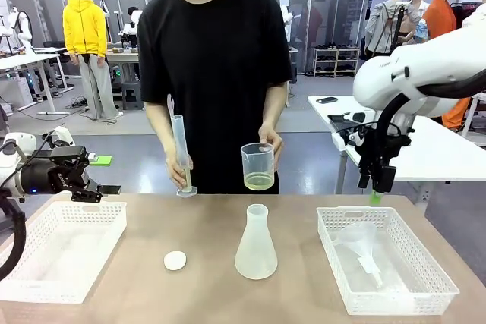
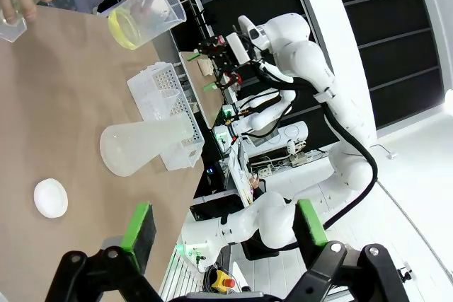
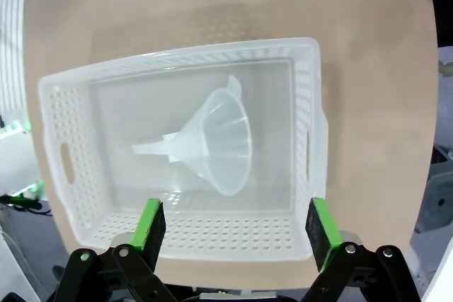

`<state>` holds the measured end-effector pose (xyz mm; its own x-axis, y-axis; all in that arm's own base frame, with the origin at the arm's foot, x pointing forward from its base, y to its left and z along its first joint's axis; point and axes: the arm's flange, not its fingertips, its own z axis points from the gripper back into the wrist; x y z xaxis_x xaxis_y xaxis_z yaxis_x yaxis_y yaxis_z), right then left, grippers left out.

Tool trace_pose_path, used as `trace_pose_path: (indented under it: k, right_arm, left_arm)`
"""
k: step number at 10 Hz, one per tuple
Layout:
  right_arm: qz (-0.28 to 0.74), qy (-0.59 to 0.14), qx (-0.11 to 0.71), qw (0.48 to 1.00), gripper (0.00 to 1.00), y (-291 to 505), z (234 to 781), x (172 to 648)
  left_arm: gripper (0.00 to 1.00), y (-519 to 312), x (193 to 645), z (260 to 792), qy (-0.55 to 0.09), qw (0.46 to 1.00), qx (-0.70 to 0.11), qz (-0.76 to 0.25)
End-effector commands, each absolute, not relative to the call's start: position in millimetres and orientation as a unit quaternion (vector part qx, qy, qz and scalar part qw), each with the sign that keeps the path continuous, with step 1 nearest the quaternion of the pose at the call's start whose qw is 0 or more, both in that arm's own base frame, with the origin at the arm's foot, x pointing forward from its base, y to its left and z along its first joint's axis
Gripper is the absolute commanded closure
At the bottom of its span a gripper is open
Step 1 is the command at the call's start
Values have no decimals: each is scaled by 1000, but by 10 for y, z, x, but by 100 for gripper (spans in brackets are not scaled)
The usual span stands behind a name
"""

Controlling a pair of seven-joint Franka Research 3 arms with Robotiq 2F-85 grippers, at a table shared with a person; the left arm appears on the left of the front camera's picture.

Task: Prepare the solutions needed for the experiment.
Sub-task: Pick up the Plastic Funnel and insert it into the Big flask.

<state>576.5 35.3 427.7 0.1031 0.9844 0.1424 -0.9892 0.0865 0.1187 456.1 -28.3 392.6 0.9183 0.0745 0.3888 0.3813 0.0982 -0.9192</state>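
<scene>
Your left arm (image 1: 17,149) sits low at the left edge with the wrist level. The left tool (image 1: 99,190) points sideways toward the middle, jaws wide, green pads (image 2: 139,235) well apart, nothing between them. Your right arm (image 1: 410,73) arches in from high right, wrist bent down. The right tool (image 1: 377,190) hangs straight down, jaws wide, holding nothing.
</scene>
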Motion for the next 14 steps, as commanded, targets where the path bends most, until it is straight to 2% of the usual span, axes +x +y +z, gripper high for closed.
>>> trace_pose_path:
  k: [1, 4, 8, 14]
  right_arm:
    - [681, -20, 84, 727, 0, 383, 4091, 5876]
    - [679, 20, 87, 729, 0, 454, 3846, 5963]
    - [693, 63, 128, 706, 0, 494, 3708, 6000]
    - [696, 91, 154, 695, 0, 512, 3542, 5999]
  left_arm:
    - [0, -277, 4563, 3927, -180, 719, -662, -112]
    - [0, -277, 4563, 3927, -180, 719, -662, -112]
    - [0, -277, 4563, 3927, -180, 719, -662, -112]
    - [0, -277, 4563, 3927, -180, 719, -662, -112]
